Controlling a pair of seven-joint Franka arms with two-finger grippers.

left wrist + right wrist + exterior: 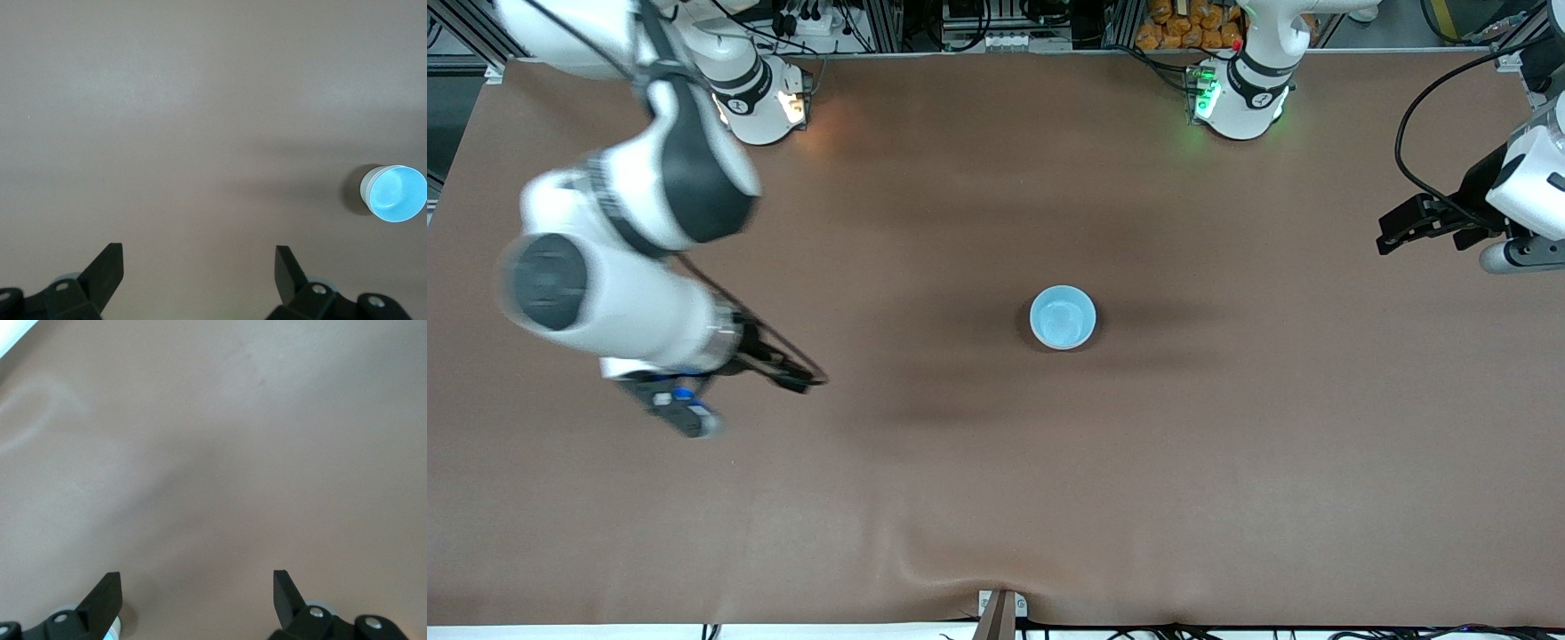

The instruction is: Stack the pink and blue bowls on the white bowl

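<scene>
A: Nearest the front camera you've got bare brown table; mid-table sits the blue bowl. From above only blue shows. The left wrist view gives a pale wall under the blue rim, so it looks stacked. Pink and white can't be told apart there.

B: Risk?

A: If you sweep an arm back low across the middle, you'd likely clip the stack and slide or topple it. Nested glossy bowls probably shift easily. Keep clear.

B: Arms?

A: Your right gripper hangs over the right arm's end of the table, fingers spread wide, holding nothing, blurred. Your left gripper waits over the left arm's end, up toward the bases, fingers wide apart, empty.
</scene>
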